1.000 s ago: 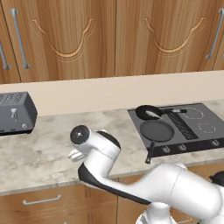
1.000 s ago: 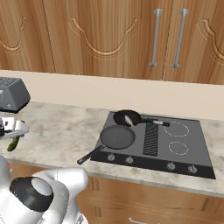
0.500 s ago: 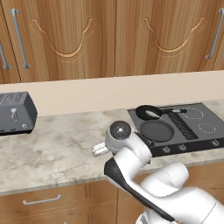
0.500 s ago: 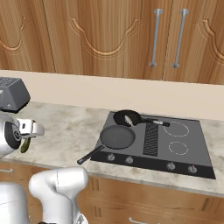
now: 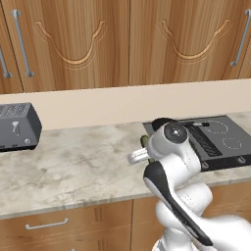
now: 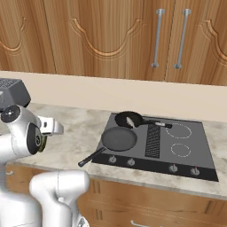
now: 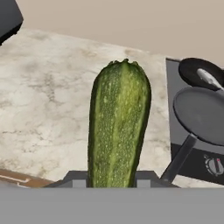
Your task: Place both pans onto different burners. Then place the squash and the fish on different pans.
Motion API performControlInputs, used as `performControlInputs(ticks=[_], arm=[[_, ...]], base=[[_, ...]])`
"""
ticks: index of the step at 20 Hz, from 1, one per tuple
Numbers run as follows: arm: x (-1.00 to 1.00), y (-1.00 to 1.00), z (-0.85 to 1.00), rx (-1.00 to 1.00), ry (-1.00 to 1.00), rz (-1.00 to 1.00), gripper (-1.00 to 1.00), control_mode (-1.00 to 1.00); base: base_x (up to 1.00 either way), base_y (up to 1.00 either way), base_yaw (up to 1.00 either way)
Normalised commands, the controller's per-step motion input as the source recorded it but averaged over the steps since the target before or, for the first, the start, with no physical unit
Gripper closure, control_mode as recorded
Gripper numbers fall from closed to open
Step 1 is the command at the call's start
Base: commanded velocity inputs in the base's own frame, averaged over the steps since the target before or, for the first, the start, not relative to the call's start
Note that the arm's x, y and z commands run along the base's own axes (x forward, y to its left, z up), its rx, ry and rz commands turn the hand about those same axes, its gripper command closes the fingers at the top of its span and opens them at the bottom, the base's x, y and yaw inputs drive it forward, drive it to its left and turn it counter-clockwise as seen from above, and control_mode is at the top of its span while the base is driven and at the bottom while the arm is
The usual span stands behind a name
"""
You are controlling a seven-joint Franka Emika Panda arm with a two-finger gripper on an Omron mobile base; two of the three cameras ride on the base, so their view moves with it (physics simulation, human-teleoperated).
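Note:
My gripper (image 7: 110, 180) is shut on the dark green squash (image 7: 118, 127), which stands up between the fingers above the marble counter, left of the cooktop (image 6: 195, 166). The wider pan (image 6: 119, 138) rests on the cooktop's front left burner, its long handle (image 6: 91, 156) sticking out over the counter. Behind it sits the smaller pan (image 6: 129, 119) with the pale fish (image 6: 130, 120) inside. Both pans show at the right of the hand view, the wider pan (image 7: 203, 113) in front of the smaller pan (image 7: 201, 72). Two white burner rings (image 6: 183, 131) lie bare on the right half.
A dark toaster (image 5: 17, 126) stands on the counter at the far left. A black ribbed vent strip (image 6: 153, 141) runs down the cooktop's middle. Control knobs (image 6: 173, 168) line its front edge. Wooden wall cabinets (image 6: 111, 35) hang above the backsplash.
The arm has swung right along the counter with the squash in the gripper, from near the toaster side to just left of the cooktop. Pans and fish have not moved.

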Motion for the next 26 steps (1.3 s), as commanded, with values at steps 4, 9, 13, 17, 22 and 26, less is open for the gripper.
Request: performControlInputs(ticks=[4,9,13,17,22,26], arm=[[0.17,-0.54,0.21,0.01,0.0,0.07,1.0,-1.0],[0.23,-0.35,0.03,0.0,0.0,0.09,1.0,-1.0],[0.12,-0.4,0.0,0.0,0.01,0.11,1.0,-1.0],[0.09,-0.33,-0.02,0.0,0.03,0.08,1.0,-1.0],[0.1,-0.31,-0.07,0.0,0.05,0.04,1.0,-1.0],[0.08,-0.33,-0.18,0.0,0.07,0.03,1.0,-1.0]], base=[[0.0,0.0,0.0],[0.0,0.0,0.0],[0.0,0.0,0.0],[0.0,0.0,0.0],[0.0,0.0,0.0],[0.0,0.0,0.0]])
